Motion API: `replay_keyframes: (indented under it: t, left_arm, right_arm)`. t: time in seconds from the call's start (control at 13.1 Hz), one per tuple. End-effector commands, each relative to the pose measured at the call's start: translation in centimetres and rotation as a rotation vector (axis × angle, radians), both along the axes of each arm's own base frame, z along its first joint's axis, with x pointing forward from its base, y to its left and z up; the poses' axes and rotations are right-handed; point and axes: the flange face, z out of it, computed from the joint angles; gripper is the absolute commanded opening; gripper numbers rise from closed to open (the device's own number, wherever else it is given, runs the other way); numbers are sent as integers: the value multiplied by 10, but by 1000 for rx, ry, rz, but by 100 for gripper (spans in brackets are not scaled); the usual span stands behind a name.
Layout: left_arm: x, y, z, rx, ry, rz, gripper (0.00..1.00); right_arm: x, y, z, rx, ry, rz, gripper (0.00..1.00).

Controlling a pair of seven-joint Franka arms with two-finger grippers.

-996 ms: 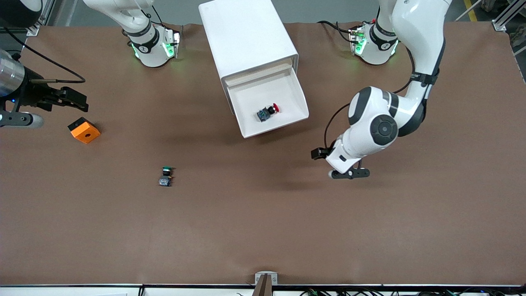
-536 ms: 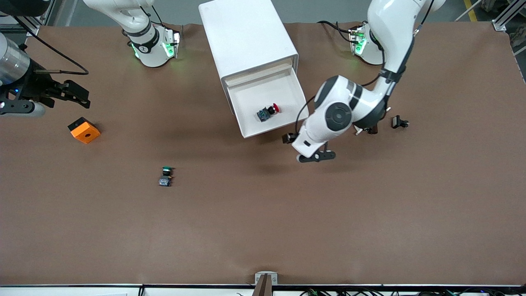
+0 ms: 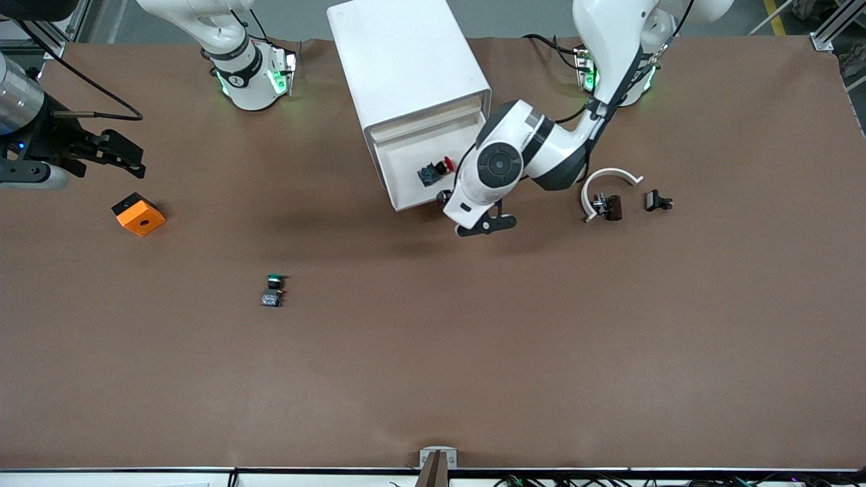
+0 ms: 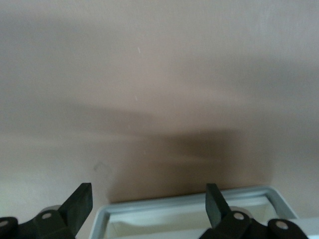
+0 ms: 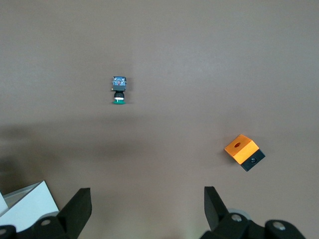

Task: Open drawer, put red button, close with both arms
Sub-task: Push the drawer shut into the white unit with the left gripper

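Observation:
The red button [image 3: 436, 170] lies on its side in the open drawer [image 3: 418, 201] of the white cabinet [image 3: 406, 61]. My left gripper [image 3: 484, 225] is open and empty at the drawer's front edge, with the arm over the drawer's end toward the left arm's base. In the left wrist view the drawer's front rim [image 4: 189, 204] runs between the left gripper's [image 4: 148, 192] spread fingers. My right gripper [image 3: 125, 157] is open and empty, up over the table at the right arm's end, beside an orange block [image 3: 139, 214]. It shows open in the right wrist view [image 5: 145, 195].
A green-capped button [image 3: 272, 289] lies on the brown table, nearer to the front camera than the cabinet; it also shows in the right wrist view [image 5: 119, 89], as does the orange block [image 5: 244, 152]. A white curved piece [image 3: 609, 177] and small black parts [image 3: 658, 201] lie toward the left arm's end.
My left arm swung from over the table to the drawer's front. The drawer and red button have slid a little into the cabinet. The right gripper barely moved.

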Motion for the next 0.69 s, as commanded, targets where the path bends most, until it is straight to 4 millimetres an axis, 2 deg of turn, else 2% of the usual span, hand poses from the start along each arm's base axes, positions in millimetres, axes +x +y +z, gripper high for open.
replay_keyframes:
  t: [0.0, 0.31, 0.61]
  left_arm:
    - [-32, -22, 2, 29, 44, -4, 100]
    - [-79, -53, -6, 64, 109, -1, 100]
    - [-107, -72, -11, 98, 129, 29, 100]
  right_arm:
    - [-2, 2, 7, -17, -17, 11, 100]
    - [-3, 1, 6, -19, -8, 14, 100]
    - [0, 2, 9, -18, -25, 13, 100]
